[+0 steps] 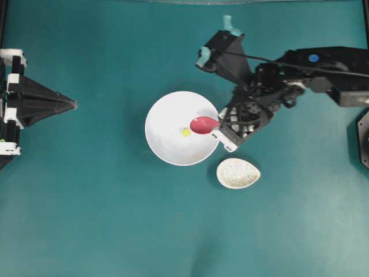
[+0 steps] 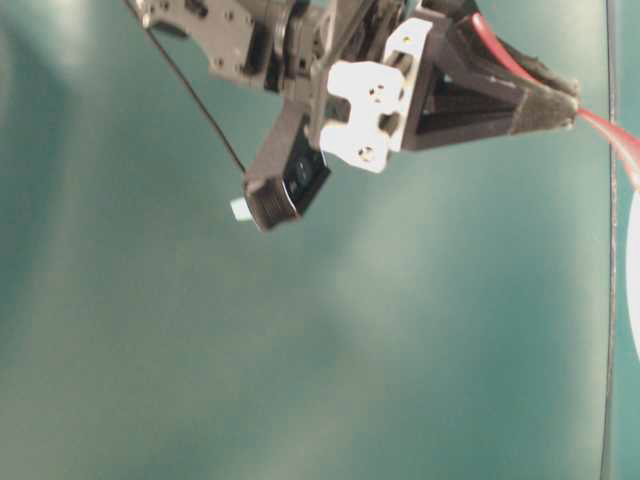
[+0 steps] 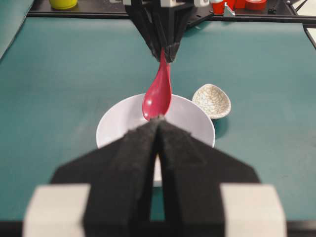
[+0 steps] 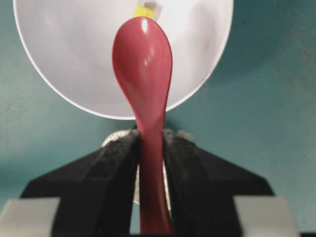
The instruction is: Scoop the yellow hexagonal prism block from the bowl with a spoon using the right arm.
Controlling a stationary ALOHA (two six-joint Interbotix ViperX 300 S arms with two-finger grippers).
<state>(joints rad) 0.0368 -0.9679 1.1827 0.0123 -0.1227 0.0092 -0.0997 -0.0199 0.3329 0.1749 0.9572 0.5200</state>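
The right gripper (image 4: 150, 148) pinches the short handle of the glossy pink-red soup spoon (image 1: 203, 124), whose oval scoop hangs over the large plain white round bowl (image 1: 167, 147). The tiny bright yellow hexagonal prism block (image 1: 186, 132) lies on the bowl floor just beyond the scoop tip. Judgement: lower the tip behind the block and slide under it slowly; smooth glaze on both surfaces may let the block skid. The left gripper (image 3: 158, 143) is pressed together, parked well apart. The teal tabletop (image 1: 86, 219) looks matte. A speckled oval spoon rest (image 1: 237, 173) sits near the bowl.
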